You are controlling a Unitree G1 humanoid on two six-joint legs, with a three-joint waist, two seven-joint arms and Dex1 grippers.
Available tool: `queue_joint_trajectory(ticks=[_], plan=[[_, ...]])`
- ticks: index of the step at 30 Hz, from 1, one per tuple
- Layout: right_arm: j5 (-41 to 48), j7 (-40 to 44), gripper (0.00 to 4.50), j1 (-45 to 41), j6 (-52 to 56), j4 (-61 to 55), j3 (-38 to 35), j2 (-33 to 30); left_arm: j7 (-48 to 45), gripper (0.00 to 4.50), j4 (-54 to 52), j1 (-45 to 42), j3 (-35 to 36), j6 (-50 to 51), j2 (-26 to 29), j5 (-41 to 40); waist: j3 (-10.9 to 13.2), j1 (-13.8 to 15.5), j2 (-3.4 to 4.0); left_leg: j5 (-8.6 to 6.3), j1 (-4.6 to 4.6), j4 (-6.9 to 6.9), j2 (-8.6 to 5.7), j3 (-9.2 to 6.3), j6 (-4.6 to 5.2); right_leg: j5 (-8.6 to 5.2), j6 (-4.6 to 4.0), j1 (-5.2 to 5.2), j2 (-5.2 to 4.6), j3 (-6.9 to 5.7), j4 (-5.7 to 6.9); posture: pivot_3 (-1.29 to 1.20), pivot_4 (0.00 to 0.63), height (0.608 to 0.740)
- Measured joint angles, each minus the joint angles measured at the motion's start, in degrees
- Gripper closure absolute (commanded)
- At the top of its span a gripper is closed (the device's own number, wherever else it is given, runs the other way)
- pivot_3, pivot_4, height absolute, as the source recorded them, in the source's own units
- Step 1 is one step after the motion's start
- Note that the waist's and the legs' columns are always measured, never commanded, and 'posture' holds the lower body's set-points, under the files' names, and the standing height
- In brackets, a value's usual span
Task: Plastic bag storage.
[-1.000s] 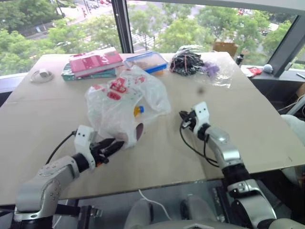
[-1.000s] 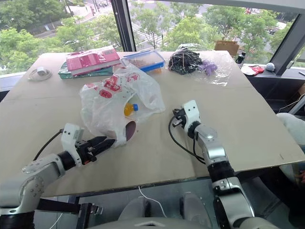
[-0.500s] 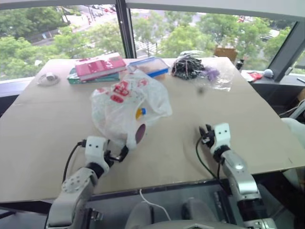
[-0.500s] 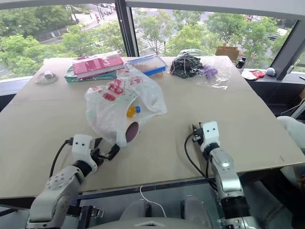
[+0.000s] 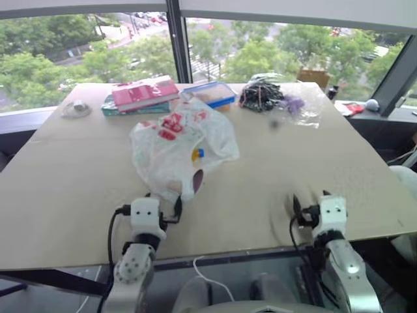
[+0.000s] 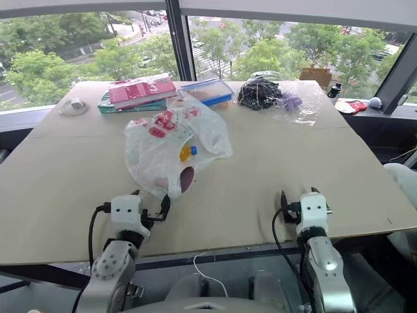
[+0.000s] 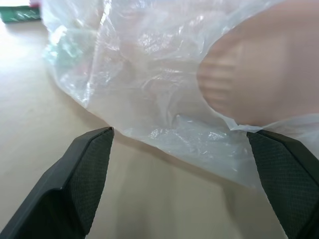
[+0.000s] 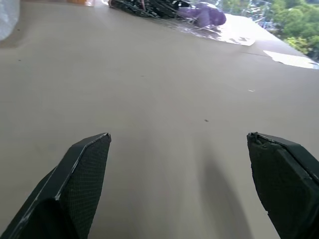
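Bag point(image 5: 179, 147) lies mid-table point(image 5: 65, 176), bulging with contents. Left gripper point(image 7: 182, 164) spread wide, empty, bag's near edge just ahead. Right gripper point(image 8: 179, 169) spread wide, empty, well apart. Risk: thin film pinched alone, possibly torn or slipped; contents may roll.

A crinkly white bag point(image 5: 180, 145) with red print lies mid-table point(image 5: 65, 169). The left gripper point(image 5: 166, 210) sits at its near edge, fingers apart. The right gripper point(image 5: 301, 210) rests well to the right, near the table's front edge.
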Motion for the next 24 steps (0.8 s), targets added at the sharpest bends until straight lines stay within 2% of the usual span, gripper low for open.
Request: queue_joint_trajectory(ticks=[1,2,3,4,5,7,9,14,16,24], plan=[[-0.14,-0.95,0.01,1.68,-0.37,-1.36,-0.04,-0.17,1.21,0.00,0.00,0.55,-0.48,-1.50,-1.00,1.34,-0.01,0.04,0.01,-0.01,0.00,0.00,0.00,0.01,0.00,0.00,0.00,0.00,0.00,0.00,-0.01,0.00,0.000,0.740],[-0.25,-1.43,0.01,2.61,-0.65,-2.11,-0.15,-0.26,1.92,0.00,0.00,0.75,-0.86,-2.27,-1.50,2.09,-0.02,0.06,0.01,-0.01,0.00,0.00,0.00,0.00,0.00,-0.01,0.01,0.00,-0.01,0.00,-0.01,0.00,0.150,0.740],[-0.28,-1.74,0.01,3.41,-0.76,-2.27,-0.18,-0.27,2.30,0.00,0.34,0.91,-1.21,-2.72,-2.10,2.35,0.03,0.07,0.02,-0.02,0.00,0.01,0.01,0.01,-0.01,-0.01,0.00,0.01,-0.02,0.00,-0.05,0.00,0.000,0.740],[-0.27,-1.63,0.01,2.79,-0.48,-1.13,-0.17,0.04,2.21,0.00,1.33,0.43,-1.33,-2.22,-2.16,2.18,1.80,0.09,0.48,-0.26,0.21,0.15,0.24,-0.01,-0.17,-0.05,-0.04,0.45,-0.08,-0.01,-0.10,0.00,0.000,0.740],[-0.13,-1.51,0.01,2.21,-0.23,0.11,-0.12,0.19,2.16,0.00,1.36,0.09,-1.24,-2.18,-2.13,1.76,3.05,-0.12,0.57,-0.29,0.52,0.30,0.58,-0.22,-0.16,-0.05,-0.04,0.52,-0.20,-0.06,-0.23,0.00,0.000,0.740],[-0.13,-1.00,0.01,-0.01,0.28,-0.08,0.07,0.38,1.61,0.00,1.34,-0.59,-0.93,-1.32,-1.58,0.82,3.83,-0.37,1.67,-0.33,0.38,0.25,0.82,-0.22,-0.11,-0.05,-0.04,0.62,-0.36,-0.49,-0.95,0.00,0.000,0.740],[-0.07,-0.64,0.01,-1.95,0.94,0.24,0.33,0.52,0.90,0.00,1.35,-1.49,-0.76,-0.35,-0.98,-0.27,4.27,-0.36,1.98,-0.33,0.45,0.27,0.79,-0.13,-0.09,-0.05,-0.04,0.61,-0.56,-0.59,-0.95,0.00,0.000,0.740],[0.06,0.67,0.01,-6.97,2.82,1.93,1.28,1.02,-0.62,0.00,1.33,-3.57,0.09,1.57,0.11,-2.87,4.83,0.04,1.92,-0.34,0.46,0.09,0.66,-0.07,0.00,-0.02,-0.03,0.56,-0.35,-0.65,-0.92,0.00,0.000,0.740],[0.14,1.26,0.01,-8.78,3.47,2.44,1.85,1.16,-1.19,0.00,1.33,-4.51,0.39,2.49,0.50,-3.92,5.00,0.16,1.94,-0.30,0.42,0.07,0.58,0.05,0.40,0.00,-0.03,0.53,-0.32,-0.65,-0.88,0.00,0.000,0.740],[0.49,3.48,0.01,-16.92,6.13,4.55,3.10,2.05,-3.55,0.00,1.28,-8.08,1.04,6.26,2.54,-7.84,5.29,0.62,1.92,-0.46,-0.24,-0.01,0.34,-0.01,0.55,0.14,-0.26,0.06,-0.19,-0.67,-0.89,0.00,0.000,0.740]])
